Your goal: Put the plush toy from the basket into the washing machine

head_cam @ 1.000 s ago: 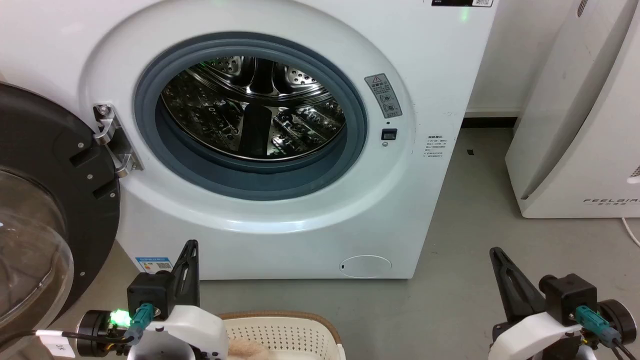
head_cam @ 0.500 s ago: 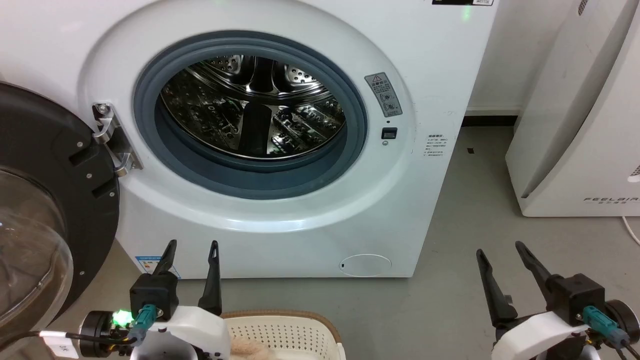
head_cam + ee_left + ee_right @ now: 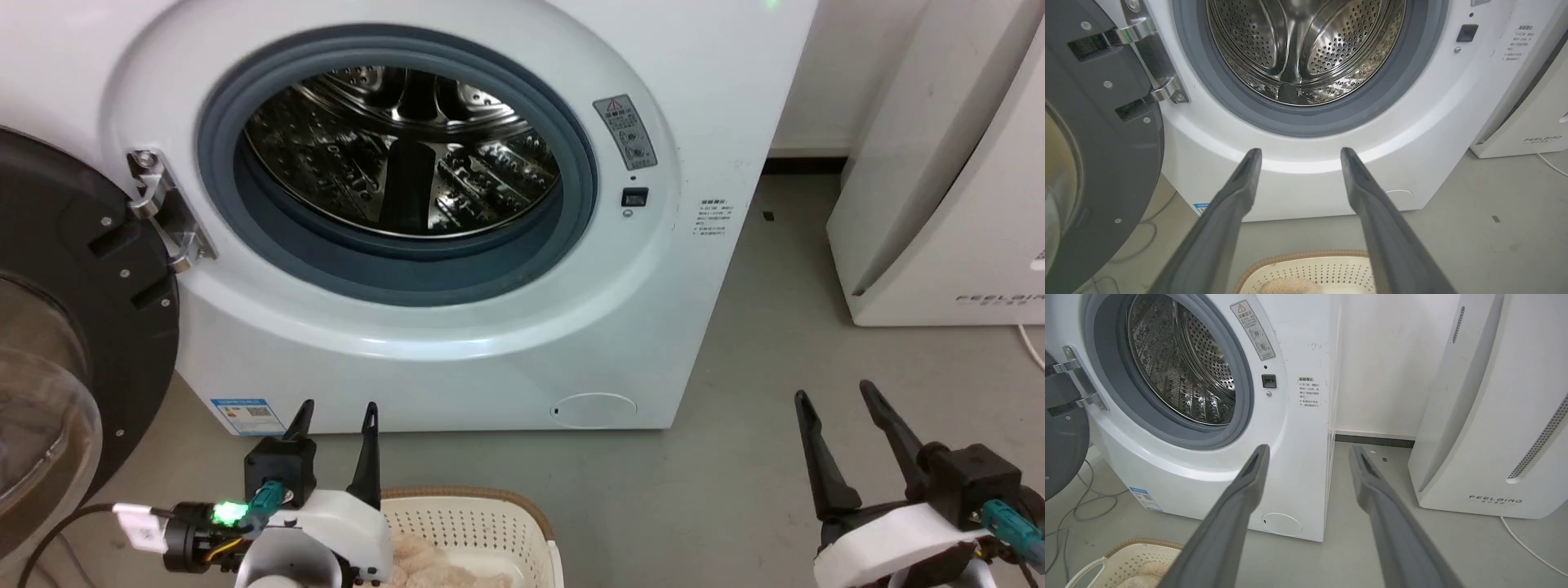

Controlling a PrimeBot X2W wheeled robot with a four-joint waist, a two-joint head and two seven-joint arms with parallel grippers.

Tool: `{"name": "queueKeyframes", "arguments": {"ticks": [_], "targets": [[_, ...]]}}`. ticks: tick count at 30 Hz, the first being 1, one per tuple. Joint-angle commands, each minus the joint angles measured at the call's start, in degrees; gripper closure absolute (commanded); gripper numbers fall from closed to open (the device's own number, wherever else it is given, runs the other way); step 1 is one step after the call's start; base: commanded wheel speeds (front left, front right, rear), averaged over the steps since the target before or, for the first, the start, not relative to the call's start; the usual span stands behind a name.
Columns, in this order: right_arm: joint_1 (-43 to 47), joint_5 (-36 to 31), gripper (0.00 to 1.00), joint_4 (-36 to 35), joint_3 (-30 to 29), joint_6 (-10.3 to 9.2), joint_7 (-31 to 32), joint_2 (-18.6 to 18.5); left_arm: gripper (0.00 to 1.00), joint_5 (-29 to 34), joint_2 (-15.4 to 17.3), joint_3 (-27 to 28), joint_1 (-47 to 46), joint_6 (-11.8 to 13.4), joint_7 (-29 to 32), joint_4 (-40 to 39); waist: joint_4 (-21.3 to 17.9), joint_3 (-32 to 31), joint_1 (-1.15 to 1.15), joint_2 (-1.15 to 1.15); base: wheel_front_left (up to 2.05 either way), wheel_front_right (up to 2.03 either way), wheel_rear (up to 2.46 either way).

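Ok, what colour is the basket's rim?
Brown, braided-looking; the basket rim shows best in the left wrist view.

Left claw point(image 3: 339, 405) and right claw point(image 3: 833, 390) both have fingers spread.

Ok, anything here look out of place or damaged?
Nothing much. The washing machine door stands open, the drum looks empty, the plush toy lies in the upright basket. Only loose cables trail on the floor beneath the door.

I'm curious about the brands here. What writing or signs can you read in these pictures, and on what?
"FEELBIRD": front of the white appliance.
Warning-triangle sticker on the washing machine: text too small.
Printed lines right of its porthole: too small.
Blue label at its lower corner: unreadable.
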Motion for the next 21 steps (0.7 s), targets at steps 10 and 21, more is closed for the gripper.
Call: {"name": "queueKeyframes", "arguments": {"ticks": [10,21], "targets": [[-4.04,2.54,0.0,-1.57,-1.13,-0.02,-2.02,0.0,0.0,-1.04,0.72,-1.6,-6.84,-1.49,-0.16,12.39,-1.23,5.99,-0.01,0.0,0.0,0.0,0.0],[-7.2,4.35,0.0,-3.13,-1.96,-0.02,-3.33,-0.01,0.0,-1.24,1.93,-3.49,-11.36,-1.95,4.5,19.37,-2.41,13.67,-0.01,0.0,0.0,0.0,0.0]]}}
